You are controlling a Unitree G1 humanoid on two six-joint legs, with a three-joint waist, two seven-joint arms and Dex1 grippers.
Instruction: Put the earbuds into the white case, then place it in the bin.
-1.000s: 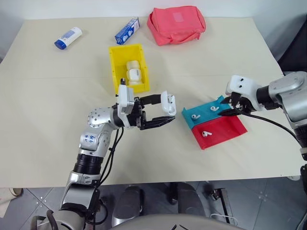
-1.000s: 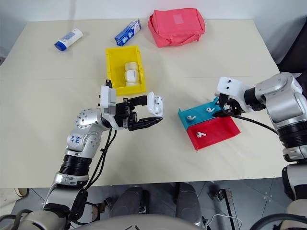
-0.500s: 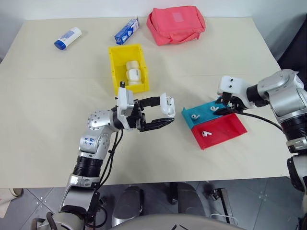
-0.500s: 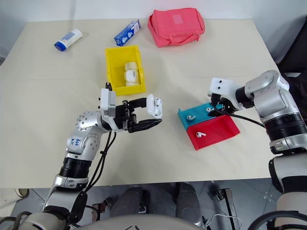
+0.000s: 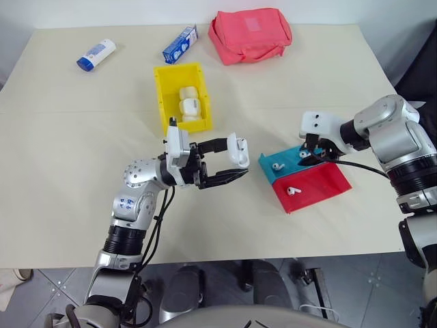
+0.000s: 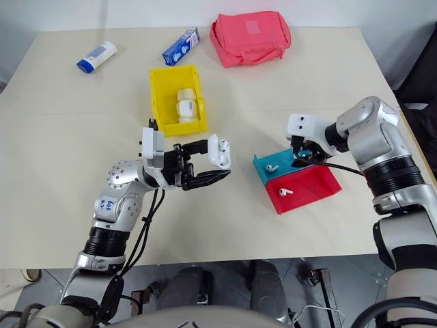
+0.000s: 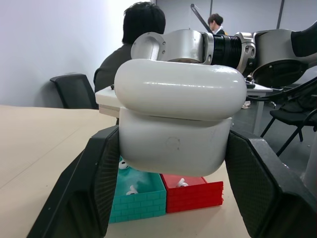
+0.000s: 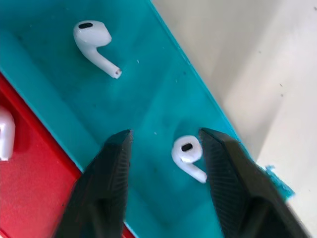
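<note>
My left gripper (image 5: 239, 160) is shut on the white case (image 5: 239, 147) and holds it above the table's middle; the lid is wide open (image 7: 176, 121). My right gripper (image 8: 165, 133) hangs low over the teal tray (image 5: 268, 166), open. One earbud (image 8: 188, 156) lies between its fingertips, nearer one finger and untouched. A second earbud (image 8: 96, 42) lies further along the teal tray. Another earbud (image 5: 293, 190) rests in the red tray (image 5: 321, 183). The yellow bin (image 5: 164, 99) stands behind the left gripper.
Several white cases lie in the bin. A pink pouch (image 5: 251, 34), a blue-and-white box (image 5: 181, 43) and a white tube with a blue cap (image 5: 96, 55) lie along the far edge. People sit in the background (image 7: 141, 29).
My right gripper has slid left and a little lower onto the teal tray, and its fingers have narrowed around an earbud. The left gripper and the case have kept still.
</note>
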